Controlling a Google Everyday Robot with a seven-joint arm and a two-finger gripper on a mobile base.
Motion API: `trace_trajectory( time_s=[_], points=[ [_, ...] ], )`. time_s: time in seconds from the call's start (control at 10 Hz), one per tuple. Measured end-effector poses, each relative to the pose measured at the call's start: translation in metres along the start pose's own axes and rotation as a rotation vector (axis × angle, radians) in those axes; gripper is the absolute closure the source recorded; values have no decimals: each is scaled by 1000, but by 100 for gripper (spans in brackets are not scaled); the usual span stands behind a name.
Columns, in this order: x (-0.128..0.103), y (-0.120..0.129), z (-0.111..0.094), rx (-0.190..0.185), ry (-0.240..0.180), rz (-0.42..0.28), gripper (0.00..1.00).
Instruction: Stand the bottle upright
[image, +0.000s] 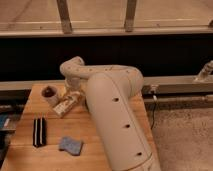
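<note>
Cream bottle (65, 106) lying beside cup (49, 95) (dark inside); tool (73, 93) over it.

The big pale arm (112, 117) covers the right half of the surface (50, 162) and blocks any way through there. The tool (71, 95), fingers apart, sits low at the back just over the bottle (65, 107). The cup (49, 95) stands close on the camera's left, leaving only a tight gap. Nearer the front, a black striped strip (39, 131) and a blue cloth (70, 145) lie flat, with bare wood between them.
</note>
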Motion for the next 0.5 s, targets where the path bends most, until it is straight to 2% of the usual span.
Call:
trace_trajectory(
  time_s=[0.5],
  points=[
    [3,7,15,-27,35,-2,20]
  ],
)
